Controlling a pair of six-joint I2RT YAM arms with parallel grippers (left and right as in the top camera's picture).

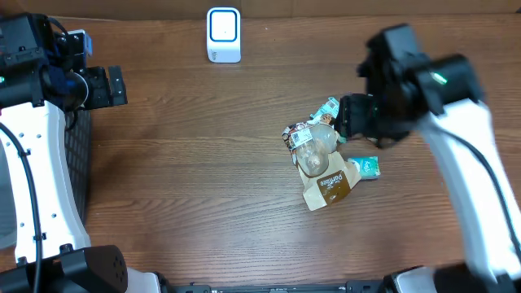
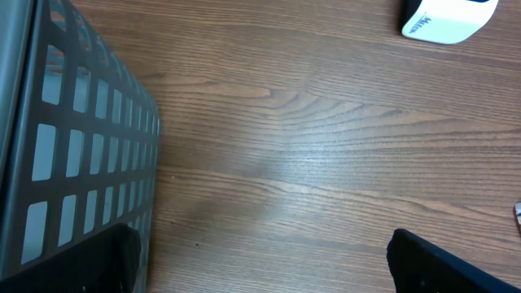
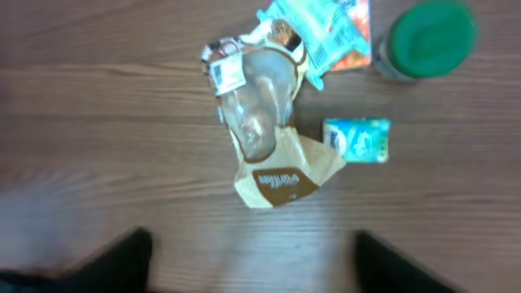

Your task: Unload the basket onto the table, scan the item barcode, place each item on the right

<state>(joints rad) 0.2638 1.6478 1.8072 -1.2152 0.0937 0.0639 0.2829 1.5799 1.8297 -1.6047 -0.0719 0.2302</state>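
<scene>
Wood-grain table (image 1: 203, 187): brown, fills all three views.

Mesh basket (image 2: 73, 146): dark, with rectangular holes, at the table's left edge beside the left arm.

Right gripper (image 3: 260, 264): hangs above the pile of goods at right of centre. Its fingers (image 3: 134, 260) stand wide apart with only bare table between them, and it holds nothing.

Left gripper (image 2: 277, 268): over the bare table by the basket. Its jaws are fully spread and empty.

Scanner (image 1: 223, 34): white box with a blue-edged face, at the far edge of the table, well apart from the goods.

Brown pouch (image 3: 281, 175): lies flat on the table below the right gripper, with clear plastic over its upper half. It touches no finger.

Green-lidded jar (image 3: 429, 37): upright, near the pouch, seen only in the right wrist view.

Teal sachet (image 3: 326, 32): at the pouch's top, tucked partly behind it.

Small teal packet (image 3: 358, 138): just beside the pouch's right edge.
</scene>
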